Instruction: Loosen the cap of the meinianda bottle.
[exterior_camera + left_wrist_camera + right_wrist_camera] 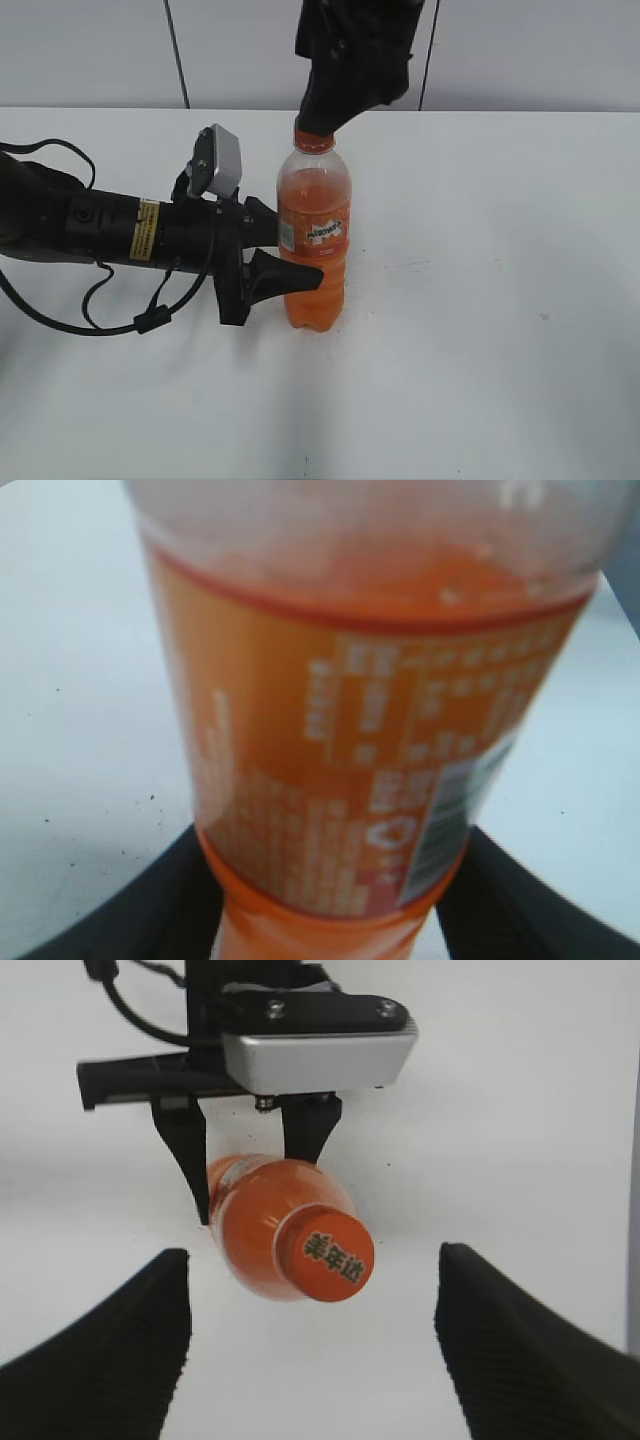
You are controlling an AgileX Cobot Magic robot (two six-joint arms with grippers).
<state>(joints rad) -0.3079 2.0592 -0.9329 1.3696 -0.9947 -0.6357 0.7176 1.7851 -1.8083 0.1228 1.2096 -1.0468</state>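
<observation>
The meinianda bottle [314, 235] stands upright on the white table, with orange drink and an orange label. My left gripper [297, 252] reaches in from the left and is shut on the bottle's lower body. The left wrist view shows the bottle [350, 730] filling the frame between the two fingers [335, 900]. The orange cap [333, 1254] with dark print is on the bottle. My right gripper [310, 1350] hangs above it, jaws wide open and apart from the cap. In the exterior view the right gripper [335, 95] hides the top of the cap [313, 138].
The white table [480, 300] spreads to the right and front of the bottle. The left arm's black cable [100, 320] loops on the table at the left. A grey panelled wall [540, 50] stands behind the table.
</observation>
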